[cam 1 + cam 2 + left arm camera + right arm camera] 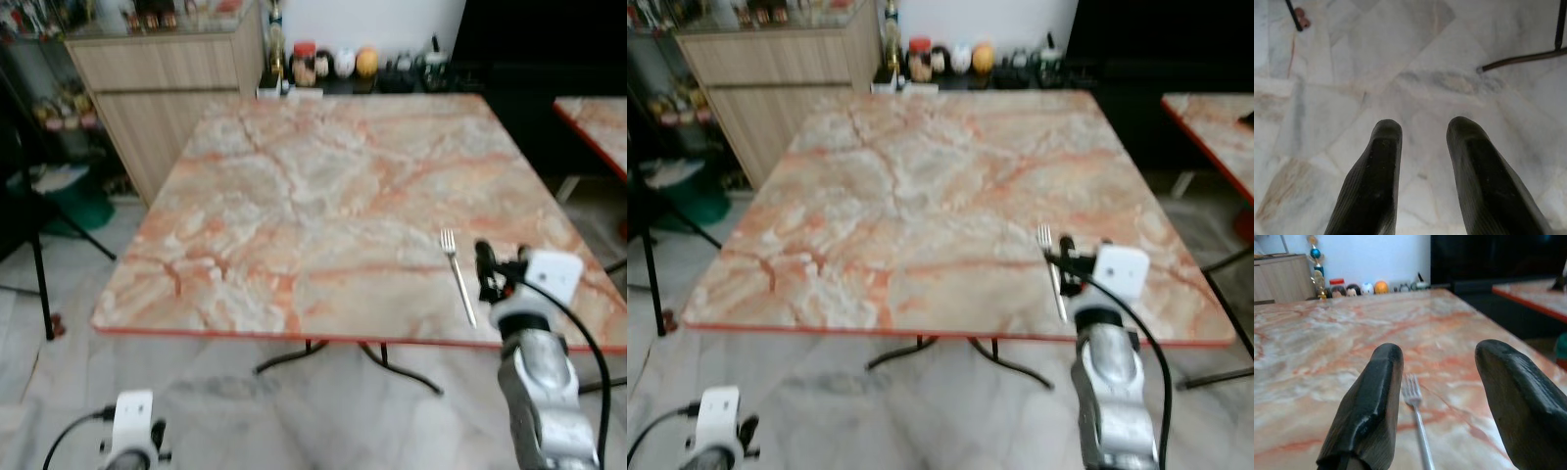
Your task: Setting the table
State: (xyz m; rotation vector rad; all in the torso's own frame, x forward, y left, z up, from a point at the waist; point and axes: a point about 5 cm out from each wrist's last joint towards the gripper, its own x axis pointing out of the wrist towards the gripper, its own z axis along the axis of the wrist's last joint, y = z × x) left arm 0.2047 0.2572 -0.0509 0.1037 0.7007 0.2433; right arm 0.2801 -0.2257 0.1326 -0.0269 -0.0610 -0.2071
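Note:
A silver fork (457, 274) lies flat on the pink marble table (323, 196) near its front right edge, tines pointing away from me. My right gripper (487, 277) hovers just right of the fork's handle, open, with nothing between its fingers. From the right wrist camera the fork (1417, 419) lies on the tabletop between the two black fingers (1371, 401), closer to one of them. My left gripper (1422, 137) hangs low over the floor, open and empty; its wrist (132, 431) shows at the bottom left.
Jars and small round containers (328, 64) stand beyond the table's far edge. A wooden cabinet (167, 88) stands at the back left, a black tripod leg (44, 274) at the left. A second marble table (598, 122) is at the right. Dark metal table legs (392, 362) cross the tiled floor.

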